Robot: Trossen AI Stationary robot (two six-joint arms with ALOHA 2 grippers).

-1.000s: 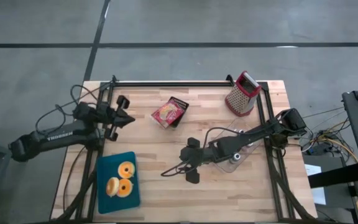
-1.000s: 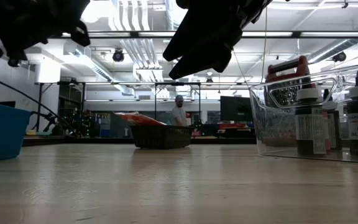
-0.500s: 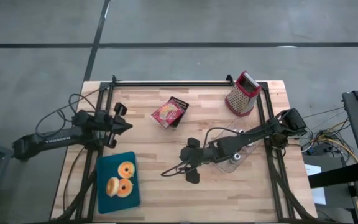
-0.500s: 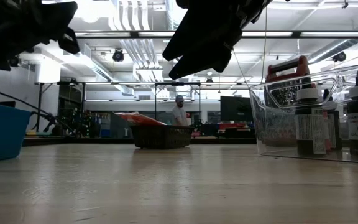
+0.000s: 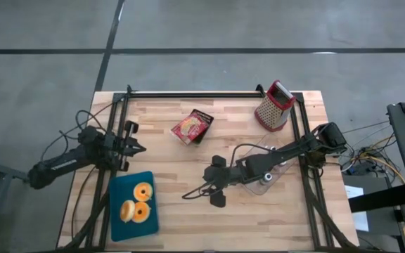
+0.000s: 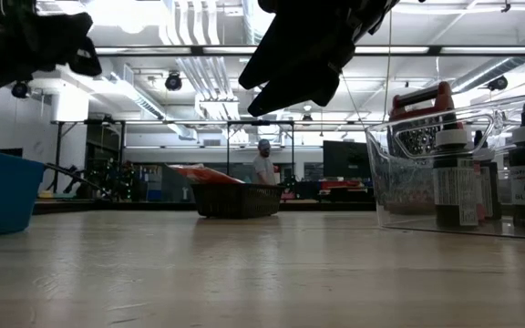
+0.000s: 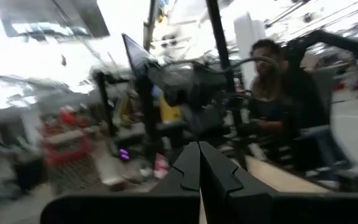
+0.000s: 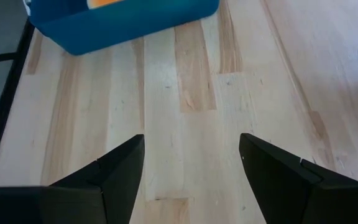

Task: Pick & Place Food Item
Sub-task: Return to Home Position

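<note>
Left gripper [image 5: 135, 147]: fingers pressed together, raised over the table's left edge.
Right gripper [image 5: 216, 181]: fingers wide apart, hovering above mid-table.
Yellow donuts [image 5: 143, 191]: three, lying inside the blue bin.
Blue bin [image 5: 118, 228]: just beside the left gripper, toward the table's front; ahead of the right gripper, well apart.
Box grater [image 5: 273, 105]: well behind the right gripper, near the back corner.

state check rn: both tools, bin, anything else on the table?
left tool: shut, empty.
right tool: open, empty, above the table.
blue bin: upright, loaded.
yellow donuts: lying flat in the bin.
grater: upright.
basket: upright, red packet in it.
clear tub: upright, holds bottles.
bottles: standing, capped.
</note>
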